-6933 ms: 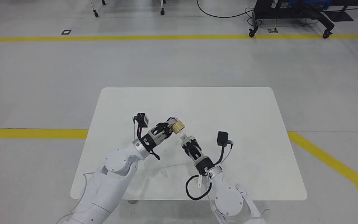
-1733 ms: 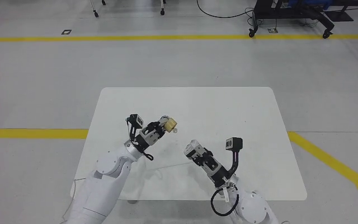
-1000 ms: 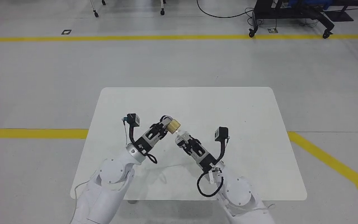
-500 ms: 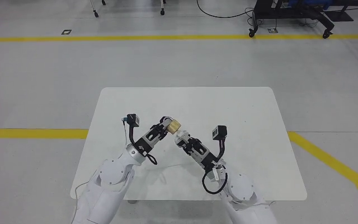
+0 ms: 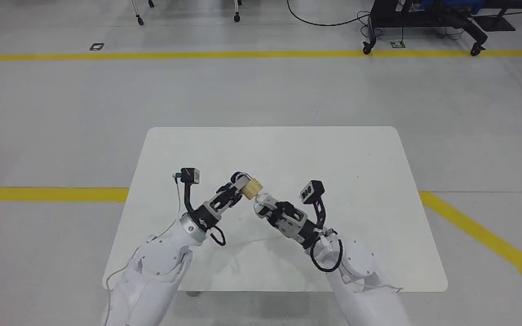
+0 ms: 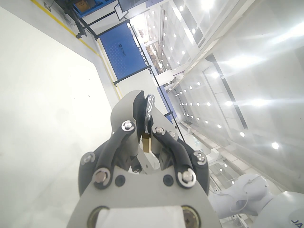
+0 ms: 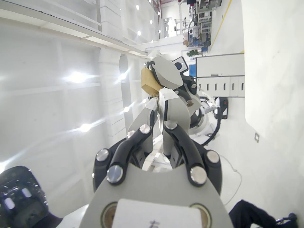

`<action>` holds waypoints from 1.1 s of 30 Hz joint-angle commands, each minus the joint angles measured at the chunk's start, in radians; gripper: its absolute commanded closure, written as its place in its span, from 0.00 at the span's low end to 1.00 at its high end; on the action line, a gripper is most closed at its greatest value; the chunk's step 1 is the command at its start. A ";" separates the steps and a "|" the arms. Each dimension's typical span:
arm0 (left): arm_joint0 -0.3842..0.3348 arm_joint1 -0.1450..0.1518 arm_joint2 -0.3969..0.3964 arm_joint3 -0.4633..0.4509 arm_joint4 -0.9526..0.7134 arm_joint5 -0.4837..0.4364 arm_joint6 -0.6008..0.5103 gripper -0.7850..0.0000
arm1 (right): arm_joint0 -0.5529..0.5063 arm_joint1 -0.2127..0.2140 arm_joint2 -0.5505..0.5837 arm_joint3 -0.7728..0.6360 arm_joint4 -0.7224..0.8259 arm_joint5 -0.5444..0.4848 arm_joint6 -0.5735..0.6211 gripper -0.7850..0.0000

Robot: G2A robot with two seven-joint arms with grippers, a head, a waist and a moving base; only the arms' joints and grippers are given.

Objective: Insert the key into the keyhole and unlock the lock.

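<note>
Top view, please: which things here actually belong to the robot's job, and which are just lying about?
Part of the job: brass lock, in the left jaws; key, in the right jaws, tip at the lock.

Just lying about: white table; black cable on the floor; wheeled cart beyond the yellow line.

- One brass padlock (image 5: 252, 187).
- One key (image 7: 157, 104), as far as I can judge from the thin sliver seen edge-on.
- Two grippers: the left gripper (image 5: 243, 187) and the right gripper (image 5: 262, 204).
- One white table (image 5: 367, 163).
</note>
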 commanded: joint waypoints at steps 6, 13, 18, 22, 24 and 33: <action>0.015 0.004 -0.007 -0.010 0.043 -0.050 -0.001 1.00 | 0.056 0.006 0.018 0.071 0.146 0.134 0.147 1.00; 0.027 0.008 -0.013 -0.019 0.127 -0.097 0.027 1.00 | 0.115 0.015 0.026 0.147 0.232 0.268 0.264 1.00; 0.034 0.009 -0.014 -0.024 0.183 -0.110 0.054 1.00 | 0.141 0.020 0.022 0.182 0.262 0.326 0.314 1.00; 0.039 0.010 -0.018 -0.027 0.215 -0.121 0.076 1.00 | 0.158 0.023 0.016 0.203 0.287 0.363 0.347 1.00; 0.042 0.011 -0.020 -0.028 0.226 -0.126 0.087 1.00 | 0.168 0.025 0.014 0.219 0.299 0.381 0.376 1.00; 0.053 0.013 -0.029 -0.036 0.271 -0.149 0.139 1.00 | 0.185 0.032 0.015 0.252 0.327 0.390 0.384 1.00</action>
